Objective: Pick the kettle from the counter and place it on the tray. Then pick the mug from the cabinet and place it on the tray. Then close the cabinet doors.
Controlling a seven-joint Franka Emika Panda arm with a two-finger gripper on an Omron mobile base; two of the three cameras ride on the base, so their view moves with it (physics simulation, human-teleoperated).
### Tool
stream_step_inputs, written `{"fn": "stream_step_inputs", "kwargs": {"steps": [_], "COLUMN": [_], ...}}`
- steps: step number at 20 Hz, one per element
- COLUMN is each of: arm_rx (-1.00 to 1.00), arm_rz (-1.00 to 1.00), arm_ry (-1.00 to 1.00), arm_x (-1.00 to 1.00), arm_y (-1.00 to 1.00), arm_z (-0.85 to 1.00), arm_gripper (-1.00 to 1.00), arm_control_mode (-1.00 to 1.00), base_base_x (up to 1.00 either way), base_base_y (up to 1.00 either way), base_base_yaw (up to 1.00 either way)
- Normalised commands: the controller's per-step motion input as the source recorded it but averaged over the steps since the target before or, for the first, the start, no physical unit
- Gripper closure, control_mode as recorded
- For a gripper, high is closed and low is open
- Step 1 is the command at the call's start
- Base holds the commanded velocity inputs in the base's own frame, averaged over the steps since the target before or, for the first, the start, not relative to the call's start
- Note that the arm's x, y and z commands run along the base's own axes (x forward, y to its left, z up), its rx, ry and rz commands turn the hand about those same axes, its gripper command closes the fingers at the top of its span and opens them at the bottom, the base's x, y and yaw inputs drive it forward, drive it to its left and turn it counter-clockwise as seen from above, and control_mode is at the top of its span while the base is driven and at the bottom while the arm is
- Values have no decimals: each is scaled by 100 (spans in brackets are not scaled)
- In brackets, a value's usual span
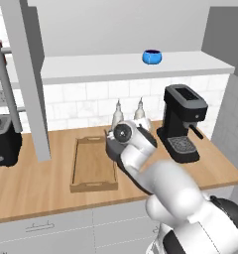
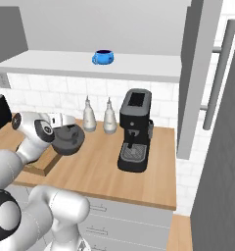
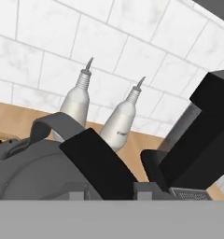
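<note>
The dark grey kettle (image 2: 69, 139) hangs tilted just above the counter (image 2: 107, 169), at the right end of the wooden tray (image 2: 41, 165). My gripper (image 2: 60, 126) is shut on it from the side. In the hand view the kettle (image 3: 32, 175) fills the lower left, its arched handle (image 3: 47, 123) beside my dark fingers (image 3: 97, 163). In the left base view my arm hides the kettle, and the tray (image 1: 93, 163) lies bare to its left. The blue mug (image 1: 151, 56) stands on the cabinet shelf (image 1: 106, 67); the mug (image 2: 104, 57) sits high above the counter.
Two pale pointed bottles (image 2: 89, 115) (image 2: 109, 117) stand against the tiled wall behind the kettle. A black coffee machine (image 2: 135, 130) stands to the right. Cabinet doors (image 1: 27, 74) (image 2: 195, 73) stand open at both sides. A dark toaster (image 1: 4, 141) sits far left.
</note>
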Motion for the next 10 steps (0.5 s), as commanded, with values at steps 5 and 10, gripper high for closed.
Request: {"fn": "stream_step_inputs", "kwargs": {"steps": [5,10], "arm_rx": [0,0], "arm_rz": [0,0], "arm_ry": [9,0], "arm_x": [0,2], "arm_y": [9,35], "arm_z": [33,2], "arm_gripper": [100,100], "arm_control_mode": [-100,-100], "base_base_x": [0,0], "base_base_y": [0,0], "base_base_yaw": [0,0]}}
